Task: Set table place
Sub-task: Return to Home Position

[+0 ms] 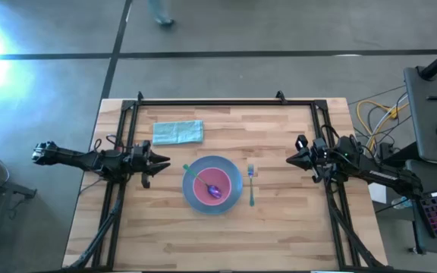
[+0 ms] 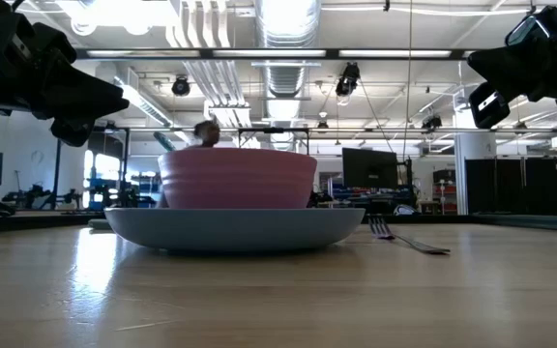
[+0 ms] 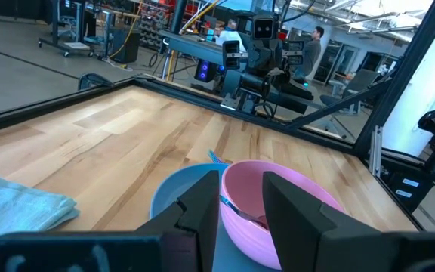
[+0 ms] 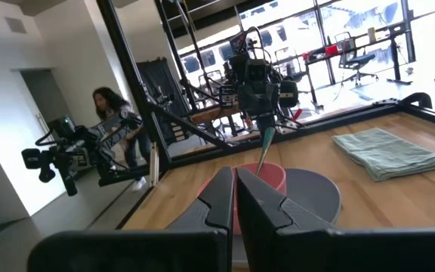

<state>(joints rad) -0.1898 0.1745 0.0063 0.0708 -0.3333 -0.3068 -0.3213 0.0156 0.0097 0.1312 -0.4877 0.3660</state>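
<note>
— Two dark arms sit closest to the camera up top. The left gripper [image 1: 160, 164] hangs just beside the blue plate [image 1: 236, 199]. The right gripper [image 1: 290, 159] is farther off, past the fork [image 1: 251, 184].
— Where is the place set?
— In the middle of the worktop [image 1: 279, 227]. The pink bowl [image 1: 224, 180] sits on the plate, the spoon [image 1: 213, 189] lies in the bowl, and the fork lies just beside the plate.
— And from low down?
— Both grippers hang up high over the wood and touch nothing.
— What does the left wrist show?
— Its fingers [image 3: 202, 215] are spread a little with nothing between them. They point right at the bowl.
— And the right wrist?
— Its fingers [image 4: 219, 198] are pressed together and pinch nothing.
— So what could go wrong?
— The left arm looks like the bigger worry. If it dips or swings forward on its way home, it could bump the plate. That might slide the bowl and tip the spoon out. The right arm could knock the fork crooked if it drops low.
</note>
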